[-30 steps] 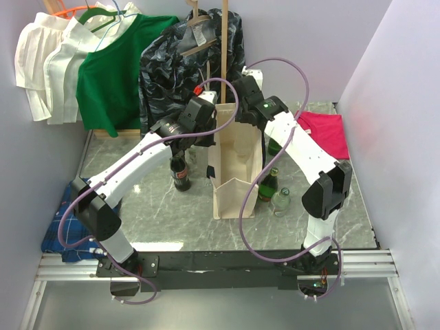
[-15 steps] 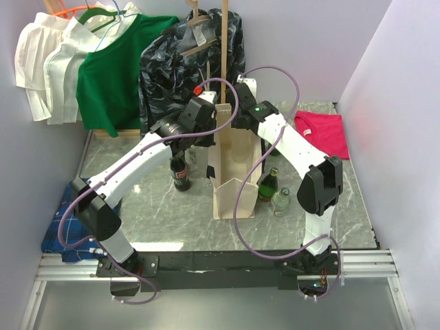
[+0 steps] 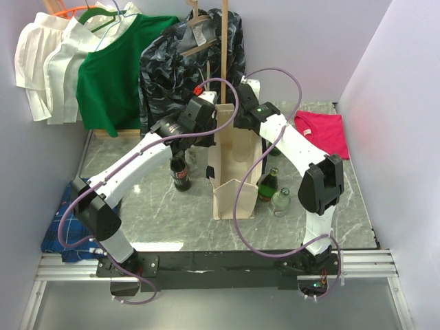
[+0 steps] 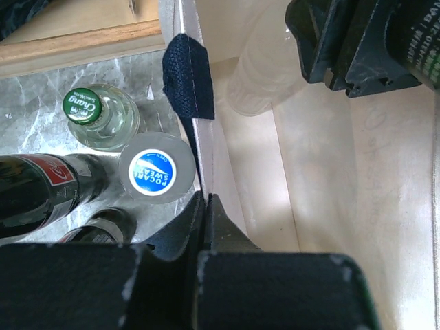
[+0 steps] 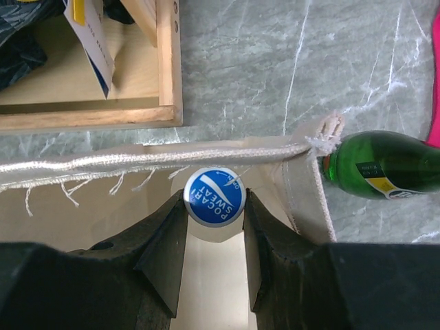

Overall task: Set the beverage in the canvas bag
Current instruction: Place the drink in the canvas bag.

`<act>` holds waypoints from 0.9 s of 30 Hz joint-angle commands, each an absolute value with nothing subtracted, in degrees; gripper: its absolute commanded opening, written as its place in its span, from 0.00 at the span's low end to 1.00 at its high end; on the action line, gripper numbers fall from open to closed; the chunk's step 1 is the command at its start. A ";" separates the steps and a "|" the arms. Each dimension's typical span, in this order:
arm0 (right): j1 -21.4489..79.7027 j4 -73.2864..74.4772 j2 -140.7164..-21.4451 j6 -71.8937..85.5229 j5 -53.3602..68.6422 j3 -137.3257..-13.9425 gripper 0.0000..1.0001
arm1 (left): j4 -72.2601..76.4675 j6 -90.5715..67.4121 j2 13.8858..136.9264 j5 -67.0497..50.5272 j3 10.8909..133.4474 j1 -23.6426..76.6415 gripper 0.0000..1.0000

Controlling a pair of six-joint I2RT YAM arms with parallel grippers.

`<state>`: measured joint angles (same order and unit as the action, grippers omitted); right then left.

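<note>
Now, right claw (image 5: pixel 214 204) is clamped on the bottle (image 5: pixel 214 195), blue cap showing between its fingers; the bottle hangs inside the mouth of the bag (image 5: pixel 137 161), just behind the rim ahead of the claw; left claw (image 4: pixel 205 203) is pinched shut on the bag's side wall, below the navy handle (image 4: pixel 189 75); green bottle (image 5: pixel 385 167) sits outside on the counter (image 5: pixel 275 62), right of the right claw.

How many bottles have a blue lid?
2. One blue-lid bottle is held in the right gripper, inside the canvas bag. The other blue-lid bottle stands on the table just outside the bag, beside a green-capped bottle. More may be hidden.
</note>
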<state>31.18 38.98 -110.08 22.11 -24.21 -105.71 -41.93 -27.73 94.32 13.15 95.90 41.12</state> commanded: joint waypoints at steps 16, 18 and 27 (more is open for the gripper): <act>30.23 33.40 -110.31 20.57 -28.39 -102.49 0.00 | -42.10 -27.95 93.16 13.36 100.19 41.13 0.01; 30.24 32.52 -109.34 20.48 -29.00 -101.08 0.00 | -42.10 -27.95 93.16 13.36 100.20 41.13 0.01; 31.11 29.71 -104.69 21.18 -30.14 -94.93 0.00 | -42.27 -27.60 93.87 13.62 100.99 41.13 0.01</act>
<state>31.18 29.12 -107.31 21.61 -27.00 -97.71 -43.13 -27.75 94.50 12.88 97.45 41.12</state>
